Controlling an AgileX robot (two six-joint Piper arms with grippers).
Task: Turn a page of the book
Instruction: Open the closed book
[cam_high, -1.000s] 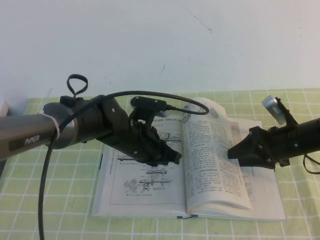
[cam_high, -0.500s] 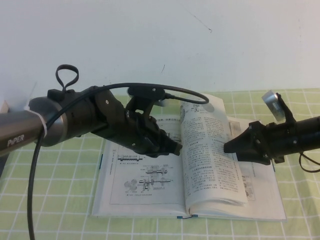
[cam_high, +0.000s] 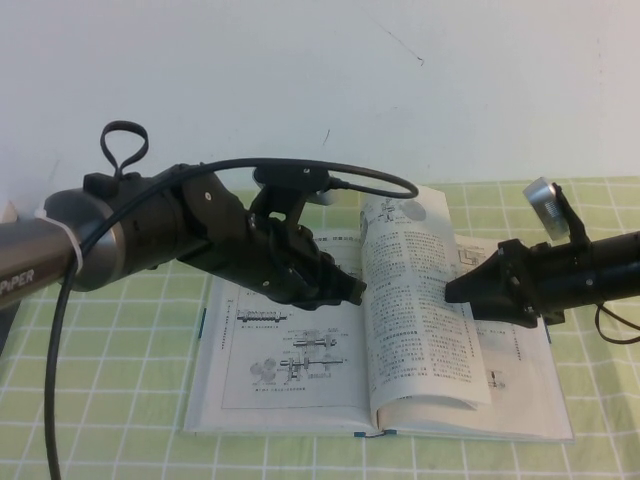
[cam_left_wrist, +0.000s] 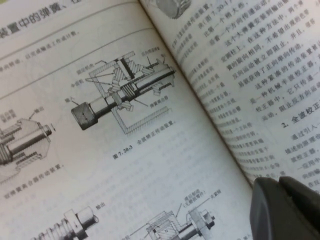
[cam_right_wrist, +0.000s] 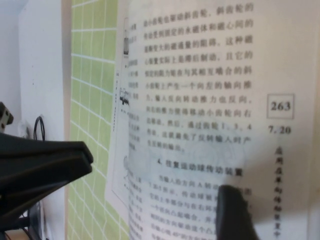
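— While the page (cam_high: 412, 300) stands arched at centre frame over the open book (cam_high: 290, 375), how far along is it?

— Roughly halfway, I'd judge. The right gripper (cam_high: 452, 292), jaws spread, presses its edge, gripping nothing.

— And the left gripper (cam_high: 355, 293)?

— Centre-left, near the fold; can't tell its grip. Laying the page flat remains.
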